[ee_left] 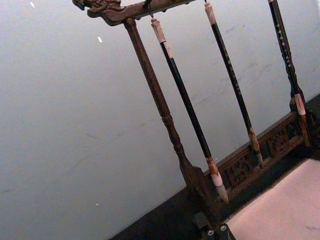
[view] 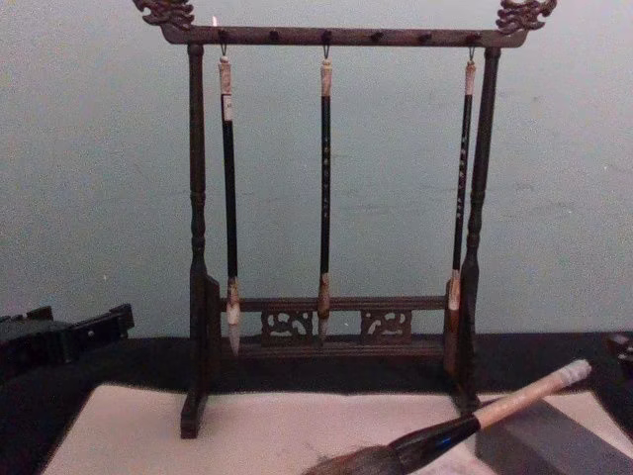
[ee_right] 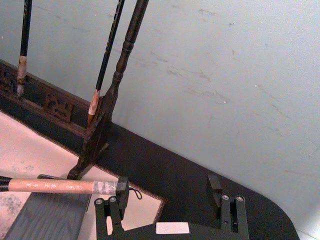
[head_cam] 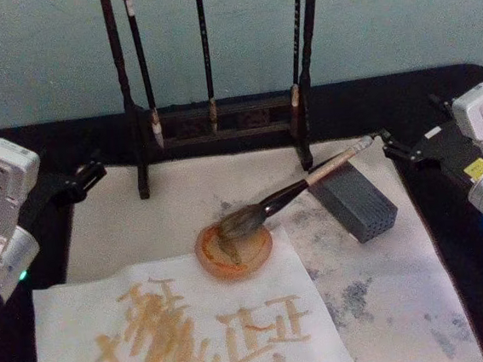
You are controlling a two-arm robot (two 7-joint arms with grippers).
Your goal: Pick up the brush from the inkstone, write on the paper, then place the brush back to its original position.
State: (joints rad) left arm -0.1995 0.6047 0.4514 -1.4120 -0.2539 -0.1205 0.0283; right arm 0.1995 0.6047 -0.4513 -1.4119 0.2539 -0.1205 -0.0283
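Observation:
The brush [head_cam: 310, 179] lies slanted, its pale handle resting on the dark grey inkstone [head_cam: 359, 204] and its bushy hair tip in a round orange dish [head_cam: 265, 251]. Both stand on the cream paper [head_cam: 183, 199]. My right gripper [head_cam: 395, 147] hovers low at the handle's far end and is open. In the right wrist view, the handle [ee_right: 55, 186] ends beside one finger [ee_right: 121, 192] of the right gripper [ee_right: 167, 192], past the inkstone's edge. The brush [view: 495, 406] and inkstone [view: 554, 440] also show in the chest view. My left gripper [head_cam: 87, 174] sits off the paper's left edge.
A dark carved rack [head_cam: 218, 119] with three slim hanging brushes stands at the back of the paper, before a pale wall. A white sheet [head_cam: 178, 324] with ochre characters lies in front. Black table surface [head_cam: 462, 254] borders the paper on both sides.

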